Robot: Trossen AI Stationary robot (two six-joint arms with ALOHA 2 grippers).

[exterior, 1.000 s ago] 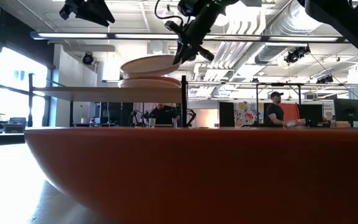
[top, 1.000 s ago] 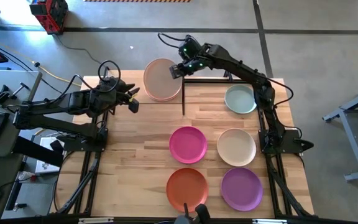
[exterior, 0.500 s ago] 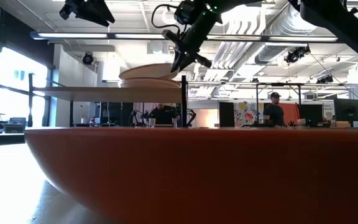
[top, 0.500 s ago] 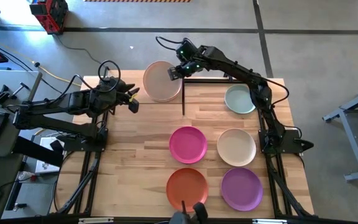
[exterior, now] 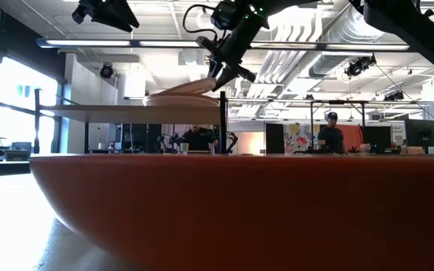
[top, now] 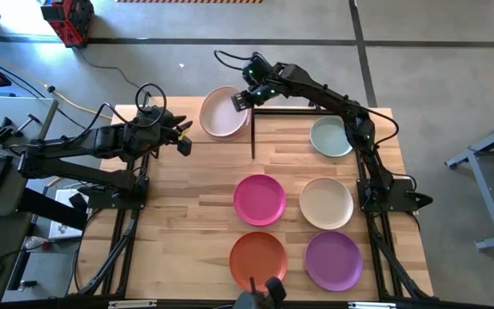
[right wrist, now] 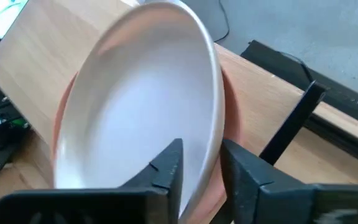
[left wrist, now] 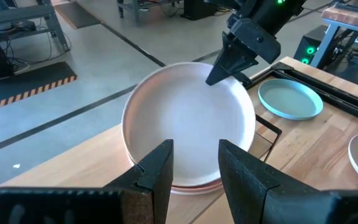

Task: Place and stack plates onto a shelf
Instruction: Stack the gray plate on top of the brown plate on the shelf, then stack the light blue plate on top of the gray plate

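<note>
A pale plate (top: 223,112) lies tilted on a peach plate (left wrist: 185,184) on the shelf (exterior: 126,113) at the table's far left. My right gripper (right wrist: 202,171) stands open at the pale plate's right rim, one finger on each side of it. My left gripper (left wrist: 195,168) hovers open above the shelf's near left side and touches nothing. Pale green (top: 331,137), magenta (top: 259,199), cream (top: 326,202), orange (top: 258,260) and purple (top: 334,260) plates lie flat on the table. My right gripper has the pale plate's right rim (right wrist: 215,146) between its two fingers, one over the hollow and one outside. A gap shows beside the rim. The fingers slant down from the table's right. This rim stays raised at the fingers; the opposite rim (exterior: 151,96) lies on the peach plate.
The shelf's black frame post (top: 253,137) stands just near of my right gripper. The orange plate (exterior: 239,211) fills the low view's foreground. Two people (exterior: 334,135) are in the room behind the table.
My right gripper has sunk a little toward the shelf with the pale plate. The plate has come down and tipped: its left rim has dropped onto the peach plate, while its right rim has stayed up at the fingers.
</note>
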